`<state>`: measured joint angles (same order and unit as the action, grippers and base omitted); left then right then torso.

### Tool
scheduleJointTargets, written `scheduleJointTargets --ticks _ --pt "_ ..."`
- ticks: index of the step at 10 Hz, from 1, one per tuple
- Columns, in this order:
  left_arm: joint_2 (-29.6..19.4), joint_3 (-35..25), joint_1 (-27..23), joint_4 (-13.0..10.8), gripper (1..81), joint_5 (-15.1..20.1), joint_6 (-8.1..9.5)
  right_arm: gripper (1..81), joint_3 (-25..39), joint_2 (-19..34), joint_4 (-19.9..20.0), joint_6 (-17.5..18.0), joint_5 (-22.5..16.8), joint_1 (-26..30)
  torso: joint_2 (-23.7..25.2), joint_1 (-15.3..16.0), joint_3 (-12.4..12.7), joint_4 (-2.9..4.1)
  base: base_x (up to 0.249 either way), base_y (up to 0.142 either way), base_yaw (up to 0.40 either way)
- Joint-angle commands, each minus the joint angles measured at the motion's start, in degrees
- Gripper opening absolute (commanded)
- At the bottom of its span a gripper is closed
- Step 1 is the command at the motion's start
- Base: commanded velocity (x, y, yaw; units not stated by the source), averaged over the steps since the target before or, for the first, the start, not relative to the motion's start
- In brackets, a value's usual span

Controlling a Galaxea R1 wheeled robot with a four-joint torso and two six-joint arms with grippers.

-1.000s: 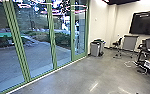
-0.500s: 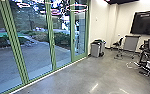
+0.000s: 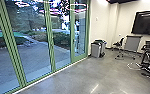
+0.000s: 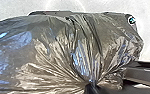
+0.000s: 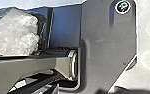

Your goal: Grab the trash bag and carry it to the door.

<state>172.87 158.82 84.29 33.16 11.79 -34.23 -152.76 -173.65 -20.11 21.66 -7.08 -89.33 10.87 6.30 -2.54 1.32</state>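
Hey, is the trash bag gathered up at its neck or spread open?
Gathered: in the left wrist view, the bag's creases all run together into one narrow bunch.

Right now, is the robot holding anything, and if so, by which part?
Yes, the shiny trash bag: its folds draw tightly together at the neck, where the left pincer appears to grip it.

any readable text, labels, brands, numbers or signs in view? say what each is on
No text can be read.
Trash bag: no lettering I can make out.
Wall screen: pale marks, not readable.
Grey bin: none legible.
Robot's round fitting: coloured marks, unreadable.
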Motion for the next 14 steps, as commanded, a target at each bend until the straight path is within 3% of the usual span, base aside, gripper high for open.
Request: scheduleJointTargets --ticks 1,14 --pt "-0.16 0.09 -3.55 -0.02 1.0 4.38 -0.22 81.1 0.11 -0.49 -0.36 -0.13 -3.20 2.97 0.00 0.00 0.00 0.00 0.158 0.000 0.000" --pt "-0.16 0.09 -3.55 -0.11 1.0 4.47 -0.22 81.1 0.11 -0.49 -0.36 -0.13 -3.11 2.79 0.00 0.00 0.00 0.00 0.155 -0.084 0.000"
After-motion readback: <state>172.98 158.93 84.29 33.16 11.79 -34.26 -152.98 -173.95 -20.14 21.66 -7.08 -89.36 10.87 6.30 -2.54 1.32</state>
